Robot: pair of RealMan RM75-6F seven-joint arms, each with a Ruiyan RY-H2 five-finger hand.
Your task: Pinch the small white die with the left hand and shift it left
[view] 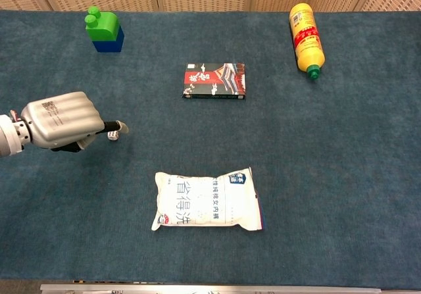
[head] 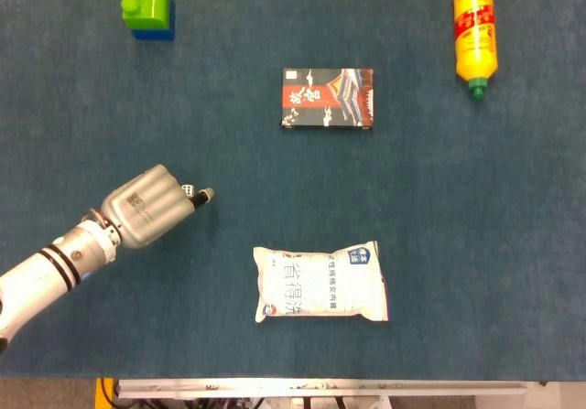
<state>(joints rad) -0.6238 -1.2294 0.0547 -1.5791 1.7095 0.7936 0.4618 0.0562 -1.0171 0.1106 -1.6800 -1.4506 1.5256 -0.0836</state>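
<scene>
The small white die [head: 187, 190] sits on the blue table cloth at the left, also seen in the chest view [view: 113, 135]. My left hand [head: 146, 206] reaches in from the lower left and lies right over it, back of the hand upward [view: 62, 120]. One finger [head: 203, 195] stretches past the die on its near side and partly covers it. The thumb is hidden under the hand, and I see no closed pinch on the die. My right hand appears in neither view.
A white pack of underwear lies to the lower right of the die. A dark printed box [head: 328, 99] lies mid-table, a green and blue block [head: 146, 7] at the far left, and a yellow bottle [head: 474, 26] at the far right.
</scene>
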